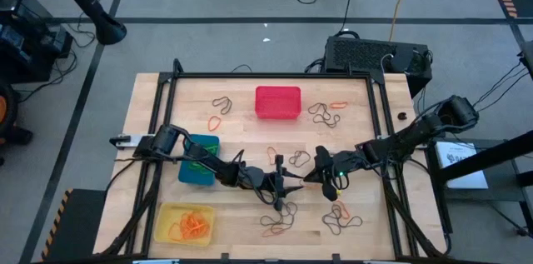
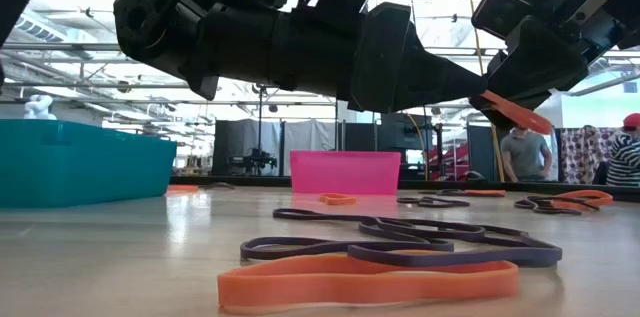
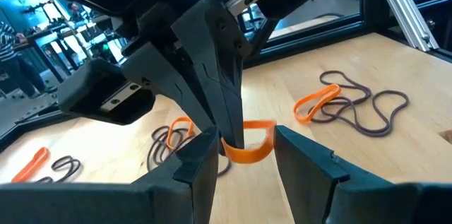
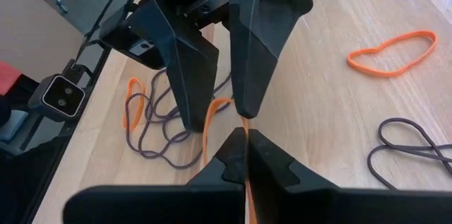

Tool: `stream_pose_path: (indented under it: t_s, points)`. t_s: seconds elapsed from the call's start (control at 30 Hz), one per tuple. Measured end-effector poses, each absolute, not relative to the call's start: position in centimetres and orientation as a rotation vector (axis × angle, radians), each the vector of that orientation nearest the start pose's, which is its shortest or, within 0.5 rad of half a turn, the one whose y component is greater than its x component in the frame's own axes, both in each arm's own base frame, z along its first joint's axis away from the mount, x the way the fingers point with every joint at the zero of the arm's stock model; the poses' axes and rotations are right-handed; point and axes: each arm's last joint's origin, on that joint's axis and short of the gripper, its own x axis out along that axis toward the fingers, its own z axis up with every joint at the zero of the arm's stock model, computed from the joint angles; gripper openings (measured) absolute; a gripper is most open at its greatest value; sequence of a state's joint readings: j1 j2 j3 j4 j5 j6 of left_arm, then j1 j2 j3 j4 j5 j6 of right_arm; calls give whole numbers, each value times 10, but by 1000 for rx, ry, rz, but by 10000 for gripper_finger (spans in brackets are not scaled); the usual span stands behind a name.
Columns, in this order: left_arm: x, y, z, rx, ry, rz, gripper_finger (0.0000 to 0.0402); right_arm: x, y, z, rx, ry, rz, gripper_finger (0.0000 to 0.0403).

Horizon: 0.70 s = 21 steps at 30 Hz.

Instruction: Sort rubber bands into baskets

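My right gripper [image 1: 311, 177] is shut on an orange rubber band [image 3: 248, 148] above the table's middle. My left gripper [image 1: 291, 184] faces it, open. In the left wrist view its two fingers [image 3: 304, 171] stand on either side of the band; I cannot tell whether they touch it. The red basket [image 1: 277, 102] stands at the far middle and the blue basket [image 1: 198, 162] at the left. The yellow basket [image 1: 185, 222], at the near left, holds orange bands. Loose dark and orange bands [image 1: 279, 218] lie flat on the table. My right gripper pinches a short stretch of the orange band [image 4: 244, 126] between its two shut fingers, at their free ends. The fingers come from the table's right, slanting down. The band's loop [image 2: 518, 113] sticks out beyond the fingertips, lifted clear of the table.
More loose bands lie near the red basket [image 1: 323, 114], at the far left [image 1: 218, 104] and at the near right [image 1: 341, 218]. A dark frame [image 1: 379, 131] rims the table. People [image 2: 520, 152] stand in the room beyond.
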<state>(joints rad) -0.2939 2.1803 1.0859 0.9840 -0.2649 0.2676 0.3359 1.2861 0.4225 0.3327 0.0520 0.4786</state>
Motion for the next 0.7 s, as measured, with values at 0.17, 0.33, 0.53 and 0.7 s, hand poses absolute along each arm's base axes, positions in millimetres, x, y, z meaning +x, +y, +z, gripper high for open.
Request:
stream_pose_path:
  t_s: [0.17, 0.33, 0.53, 0.7]
  points:
    - [416, -118, 119, 298, 102, -43, 145, 221, 76, 161, 362, 576, 146, 0]
    - [416, -118, 119, 299, 107, -43, 124, 221, 76, 161, 362, 577, 147, 0]
    - [416, -117, 118, 300, 111, -41, 74, 221, 76, 161, 362, 578, 147, 0]
    - [416, -117, 118, 300, 111, -41, 22, 221, 76, 161, 362, 579, 148, 0]
